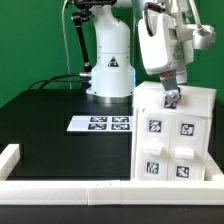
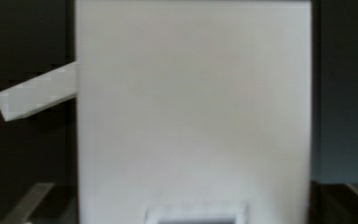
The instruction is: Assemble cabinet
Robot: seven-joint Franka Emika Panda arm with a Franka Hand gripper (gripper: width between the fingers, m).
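The cabinet [image 1: 175,135] is a big white box standing at the exterior view's right, with several black-and-white tags on the face toward the camera. My gripper [image 1: 171,97] straddles its top from front to back. In the wrist view a broad white panel of the cabinet [image 2: 194,110] fills the middle. My gripper [image 2: 190,206] straddles it: one dim fingertip [image 2: 37,200] shows at each side, wide apart, with a thin dark gap to the panel. The jaws look open. A slanted white piece [image 2: 37,90] sticks out beside the panel.
The marker board [image 1: 100,123] lies flat on the black table in front of the arm's base [image 1: 108,70]. A low white rail [image 1: 70,187] runs along the table's front edge and turns up at the exterior view's left [image 1: 10,155].
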